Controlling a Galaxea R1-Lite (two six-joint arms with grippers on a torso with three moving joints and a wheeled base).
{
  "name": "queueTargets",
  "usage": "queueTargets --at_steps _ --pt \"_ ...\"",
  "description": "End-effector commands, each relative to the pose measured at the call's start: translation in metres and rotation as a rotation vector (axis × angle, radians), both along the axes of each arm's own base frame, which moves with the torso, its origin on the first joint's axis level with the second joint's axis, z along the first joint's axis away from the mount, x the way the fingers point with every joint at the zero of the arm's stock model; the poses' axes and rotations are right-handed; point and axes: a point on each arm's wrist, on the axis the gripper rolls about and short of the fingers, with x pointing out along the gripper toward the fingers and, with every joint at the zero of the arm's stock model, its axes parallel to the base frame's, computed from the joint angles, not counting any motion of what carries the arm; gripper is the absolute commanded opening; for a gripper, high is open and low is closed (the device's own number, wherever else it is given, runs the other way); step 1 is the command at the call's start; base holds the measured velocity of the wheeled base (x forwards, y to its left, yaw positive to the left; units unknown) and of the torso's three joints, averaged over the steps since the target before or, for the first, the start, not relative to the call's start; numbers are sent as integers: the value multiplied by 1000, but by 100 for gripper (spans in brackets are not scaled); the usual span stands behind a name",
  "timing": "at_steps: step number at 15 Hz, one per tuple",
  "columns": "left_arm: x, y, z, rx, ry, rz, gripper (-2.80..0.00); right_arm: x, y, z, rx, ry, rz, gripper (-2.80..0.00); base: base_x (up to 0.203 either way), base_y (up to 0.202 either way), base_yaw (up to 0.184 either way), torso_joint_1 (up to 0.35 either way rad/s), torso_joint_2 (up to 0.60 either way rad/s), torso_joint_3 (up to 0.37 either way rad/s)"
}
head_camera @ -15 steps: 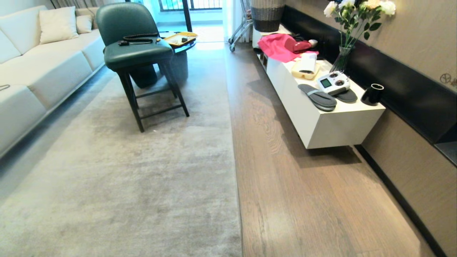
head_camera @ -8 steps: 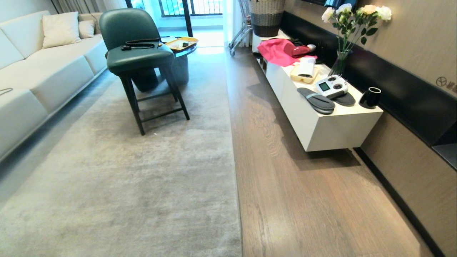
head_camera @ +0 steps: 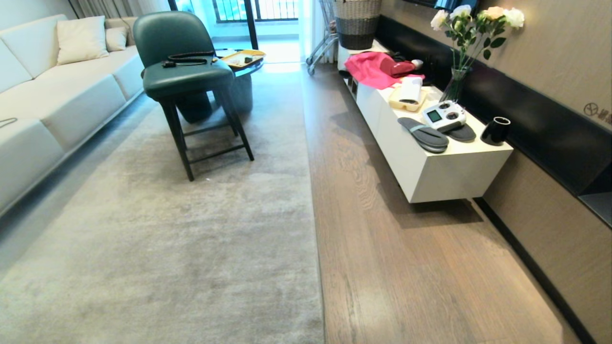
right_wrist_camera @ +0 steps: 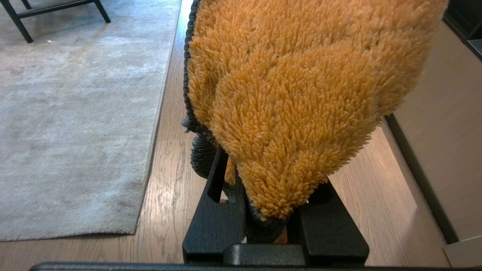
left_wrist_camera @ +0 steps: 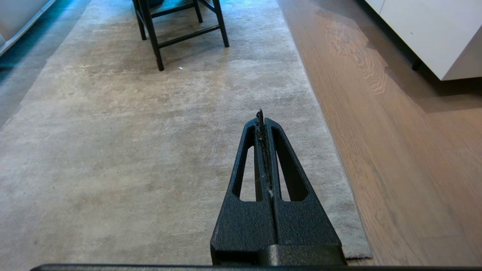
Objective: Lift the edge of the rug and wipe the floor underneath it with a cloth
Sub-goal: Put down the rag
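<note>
Right now your 2 grippers do different jobs, so look at the jaws first. The right gripper (right_wrist_camera: 263, 210) has its black jaws squeezed on the fluffy orange-yellow cloth with a dark grey edge (right_wrist_camera: 301, 94). The cloth sticks out past the tips in a big soft bunch. Held like that, its fluffy side can press flat on the wood when you bring it down, I think.

The left gripper (left_wrist_camera: 263, 124) has its 2 black jaws pressed together with nothing between them, only a bit of fluff on the tips. It hangs above the big grey-beige short-pile rug (left_wrist_camera: 150, 150), near the rug's straight edge (left_wrist_camera: 324, 124). That spot makes sense, because this free gripper is the 1 that can lift the edge. You will have to part the jaws first to pinch it.

The rug edge (head_camera: 313, 215) lies flat on the brown wood-plank floor (head_camera: 406, 267), so the lifting has not begun. In the right wrist view you can see the near corner of the rug (right_wrist_camera: 139, 226), just beside the cloth hand. That corner looks like the easiest place to pick up.

Farther out, a dark green chair with thin black legs (head_camera: 186, 71) stands on the rug, well away from the corner. A long white low cabinet (head_camera: 430, 167) sits along the wall. Neither arm shows in the head view.
</note>
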Motion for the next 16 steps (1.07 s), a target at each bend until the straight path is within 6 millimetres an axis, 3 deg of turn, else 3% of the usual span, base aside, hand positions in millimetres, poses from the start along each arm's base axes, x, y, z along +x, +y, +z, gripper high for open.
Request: queueTargets --at_steps 1,16 --pt "0 0 0 0 0 0 -280 0 0 0 0 2 1 -280 0 0 0 0 0 0" --pt "0 0 0 0 0 0 -280 0 0 0 0 1 1 -280 0 0 0 0 0 0"
